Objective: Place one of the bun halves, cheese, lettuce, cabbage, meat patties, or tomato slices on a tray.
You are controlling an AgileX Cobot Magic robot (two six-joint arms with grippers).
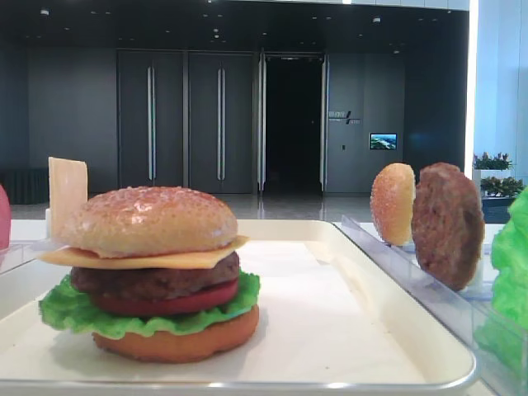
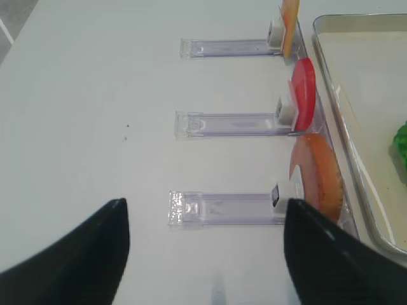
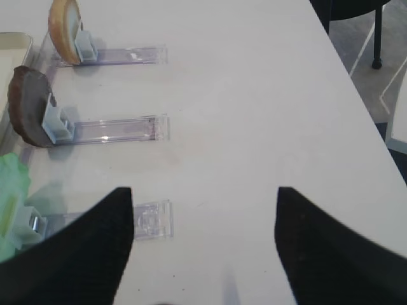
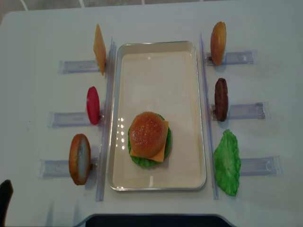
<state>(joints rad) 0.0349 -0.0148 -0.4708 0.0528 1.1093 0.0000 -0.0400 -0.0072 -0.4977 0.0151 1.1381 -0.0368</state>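
Low front view: a finished burger (image 1: 157, 276) sits on the tray (image 1: 355, 330), its domed bun (image 1: 153, 219) on top.

Right wrist view: the right gripper (image 3: 203, 241) hangs released and empty; a spare patty (image 3: 28, 108) stands on edge far-left of it.

Left wrist view: the left gripper (image 2: 203, 248) is spread wide, holding nothing; a tomato slice (image 2: 304, 95) lies far-right.

Overhead: the stack sits in the tray's near half; each arm is nearer its own rack's spares.

White desk (image 4: 42, 38) fills the overhead frame. Six clear plastic racks (image 4: 246, 110) lie on it, three toward the left edge and three toward the right. In the low view, dark double doors (image 1: 186, 120) occupy the upper centre; potted plants (image 1: 493, 162) stand at right.
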